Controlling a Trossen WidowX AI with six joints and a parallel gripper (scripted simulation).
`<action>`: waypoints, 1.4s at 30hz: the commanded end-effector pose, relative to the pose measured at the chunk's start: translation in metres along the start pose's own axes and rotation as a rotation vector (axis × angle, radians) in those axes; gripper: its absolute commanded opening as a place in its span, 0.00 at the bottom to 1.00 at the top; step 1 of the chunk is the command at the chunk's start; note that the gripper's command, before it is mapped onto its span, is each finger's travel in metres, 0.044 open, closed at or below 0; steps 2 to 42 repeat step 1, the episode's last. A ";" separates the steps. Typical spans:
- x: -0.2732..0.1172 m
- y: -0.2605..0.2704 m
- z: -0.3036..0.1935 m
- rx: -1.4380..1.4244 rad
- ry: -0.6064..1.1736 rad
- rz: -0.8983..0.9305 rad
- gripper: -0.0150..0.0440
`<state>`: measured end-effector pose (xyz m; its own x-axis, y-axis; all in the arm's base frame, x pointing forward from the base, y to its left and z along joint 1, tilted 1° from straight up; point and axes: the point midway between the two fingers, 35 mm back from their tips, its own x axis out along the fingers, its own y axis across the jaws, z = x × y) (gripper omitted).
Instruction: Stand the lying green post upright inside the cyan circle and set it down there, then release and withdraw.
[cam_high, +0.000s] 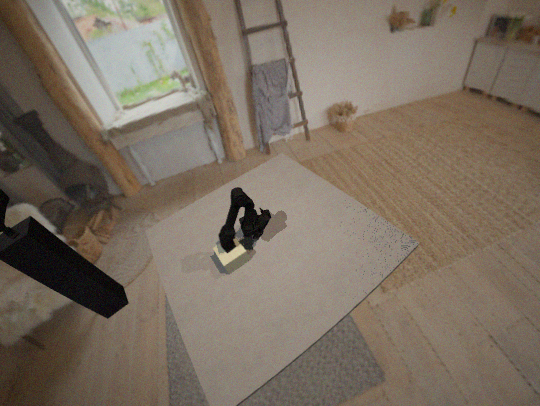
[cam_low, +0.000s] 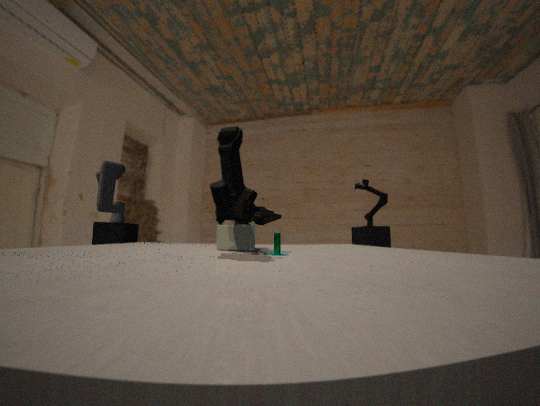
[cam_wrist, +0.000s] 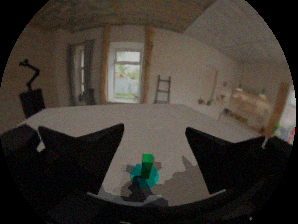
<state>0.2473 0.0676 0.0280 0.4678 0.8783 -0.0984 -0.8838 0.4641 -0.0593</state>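
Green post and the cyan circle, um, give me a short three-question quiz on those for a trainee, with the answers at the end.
1. True or false: the slim green rectangular post lies flat on its side.
2. Multiple choice: where does the post stand? A) on the pale block under the arm; B) on the flat cyan circle; C) at the table's edge.
3. Fill in the blank: the black two-fingered pincer is ____, with nothing between its fingers.

Key: 1 false; 2 B; 3 open.
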 end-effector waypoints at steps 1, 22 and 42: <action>-0.002 0.002 0.013 0.021 0.000 -0.005 0.93; -0.002 0.002 0.013 0.021 0.000 -0.005 0.93; -0.002 0.002 0.013 0.021 0.000 -0.005 0.93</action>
